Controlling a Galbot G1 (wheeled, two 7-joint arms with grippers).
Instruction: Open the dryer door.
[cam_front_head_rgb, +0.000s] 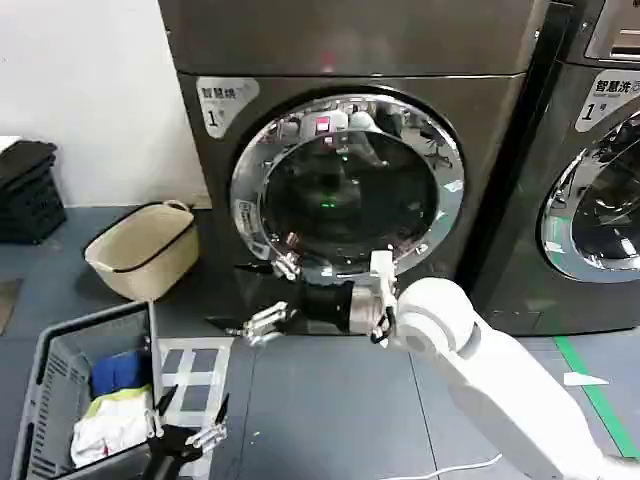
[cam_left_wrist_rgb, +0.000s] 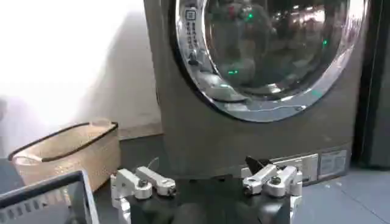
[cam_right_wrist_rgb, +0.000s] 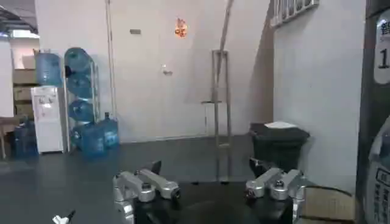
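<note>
Currently we hold the right pincer (cam_front_head_rgb: 272, 295) spread open and empty at the lower-left rim of the closed dryer door (cam_front_head_rgb: 345, 190), presumably to hook it; the left pincer (cam_front_head_rgb: 185, 425) idles open low.

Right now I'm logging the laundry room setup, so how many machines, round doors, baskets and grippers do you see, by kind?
Machines: 2, dryer "1" and its neighbour
Chrome-rimmed doors: 2, the dryer door and the neighbour's door
Baskets: 3, beige basket, grey basket, black basket
Grippers: 2, left gripper, right gripper
Total: 9
</note>
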